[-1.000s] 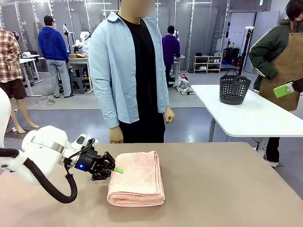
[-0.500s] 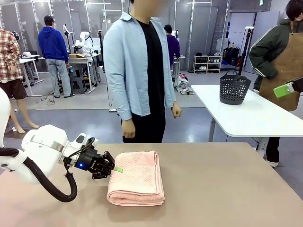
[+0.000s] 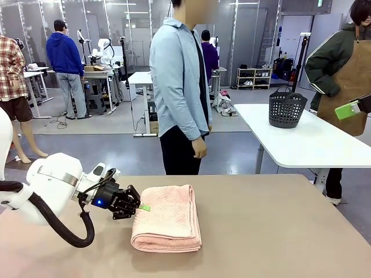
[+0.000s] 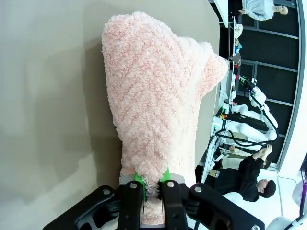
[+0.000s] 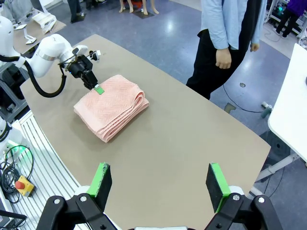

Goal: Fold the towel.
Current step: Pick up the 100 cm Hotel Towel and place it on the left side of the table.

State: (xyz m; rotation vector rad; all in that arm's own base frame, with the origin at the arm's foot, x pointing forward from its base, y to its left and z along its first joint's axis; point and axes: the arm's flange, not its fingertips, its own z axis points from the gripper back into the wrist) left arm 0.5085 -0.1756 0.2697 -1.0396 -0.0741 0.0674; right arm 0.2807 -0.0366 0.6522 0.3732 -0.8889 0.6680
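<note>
The towel (image 3: 168, 217) lies folded into a thick pink pad left of the table's middle, its folded layers facing me. My left gripper (image 3: 143, 207) reaches in from the left at the towel's left edge. In the left wrist view the green pads (image 4: 139, 178) pinch a bit of the towel (image 4: 158, 96) between them, so the left gripper (image 4: 152, 184) is shut on the cloth. From high above the table the right gripper (image 5: 160, 179) stands open with nothing in it, and far below it are the towel (image 5: 111, 104) and the left gripper (image 5: 98, 89).
A person (image 3: 182, 87) in a light blue shirt stands at the table's far edge. Behind on the right, a dark perforated basket (image 3: 287, 108) sits on a white table (image 3: 313, 145). The brown table (image 3: 278, 231) is bare right of the towel.
The person has stepped to the right along the far edge and turned sideways. The left gripper and the towel have stayed where they were.
</note>
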